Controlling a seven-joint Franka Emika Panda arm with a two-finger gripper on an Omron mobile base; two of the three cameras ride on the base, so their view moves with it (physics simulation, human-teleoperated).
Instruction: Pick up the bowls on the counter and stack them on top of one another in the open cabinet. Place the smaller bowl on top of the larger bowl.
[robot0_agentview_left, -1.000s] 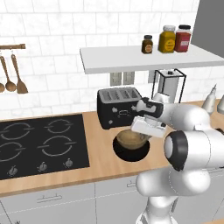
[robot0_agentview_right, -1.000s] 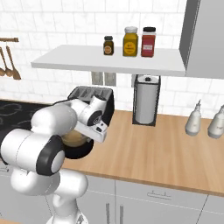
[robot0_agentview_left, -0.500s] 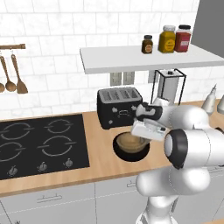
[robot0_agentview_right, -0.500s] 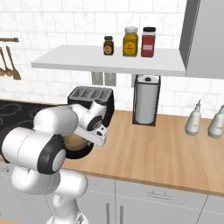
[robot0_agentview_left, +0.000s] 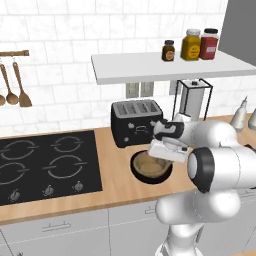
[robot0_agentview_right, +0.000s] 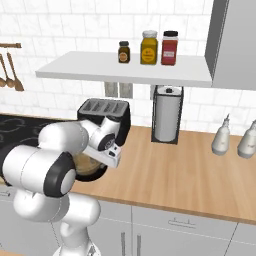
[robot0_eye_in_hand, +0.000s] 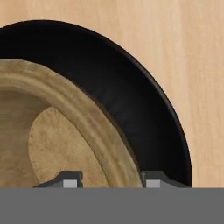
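A: What matters for the next grasp?
B: Close squarely on the wall of the larger bowl, not the smaller bowl inside it.
A: And the gripper (robot0_eye_in_hand: 108, 179)?
B: Jaws straddle the tan rim, seemingly parted. Glossy black around pale wood, nested on the counter (robot0_agentview_left: 115, 187), below the open cabinet (robot0_agentview_left: 165, 67).

Two bowls (robot0_agentview_left: 151, 167), three jars (robot0_agentview_left: 191, 44).

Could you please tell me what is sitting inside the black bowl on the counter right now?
The tan bowl sits inside the black bowl; the end effector straddles its rim. The black bowl's bottom is covered.
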